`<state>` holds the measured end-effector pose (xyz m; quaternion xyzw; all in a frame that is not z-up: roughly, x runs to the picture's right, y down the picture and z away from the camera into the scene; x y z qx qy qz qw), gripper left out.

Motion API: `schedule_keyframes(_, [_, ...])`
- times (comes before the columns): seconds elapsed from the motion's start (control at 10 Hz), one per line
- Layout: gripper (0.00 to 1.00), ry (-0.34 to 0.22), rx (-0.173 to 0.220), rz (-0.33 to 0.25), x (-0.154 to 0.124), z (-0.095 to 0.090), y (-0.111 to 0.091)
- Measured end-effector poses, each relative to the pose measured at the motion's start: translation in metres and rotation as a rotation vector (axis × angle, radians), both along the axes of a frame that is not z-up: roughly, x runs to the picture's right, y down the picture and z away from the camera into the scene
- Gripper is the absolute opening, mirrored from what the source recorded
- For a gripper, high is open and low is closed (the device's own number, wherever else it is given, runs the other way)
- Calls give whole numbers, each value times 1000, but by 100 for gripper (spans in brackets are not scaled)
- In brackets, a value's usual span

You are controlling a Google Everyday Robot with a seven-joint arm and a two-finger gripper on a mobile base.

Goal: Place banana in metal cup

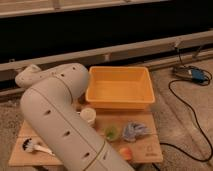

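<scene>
Hand out of view; banana, metal cup unseen behind white arm [55, 120].

The tub [118, 103] sits at the back of the desk [148, 148]. Before it, from left to right, stand a wide cup [88, 116], a small cup [111, 133] and a crumpled cloth [134, 131]. A brush [34, 146] lies at the desk's front left. The robot's arm [55, 112] crosses in front of the desk's left side. The gripper is out of view. A cabled box [192, 75] lies on the floor, right of the tub.
</scene>
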<state>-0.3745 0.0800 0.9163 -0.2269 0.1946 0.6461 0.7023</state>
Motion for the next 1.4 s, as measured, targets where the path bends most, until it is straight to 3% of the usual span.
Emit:
schedule_keyframes(0.2, [62, 13, -5, -7, 12, 5, -2])
schedule_keyframes(0.8, [5, -18, -35, -35, 19, 7, 10])
schedule_keyframes(0.9, [1, -26, -38, -37, 21, 6, 11])
schedule_keyframes(1.1, [0, -43, -42, -43, 25, 2, 10])
schedule_keyframes(1.4, [0, -88, -12, -50, 35, -25, -13])
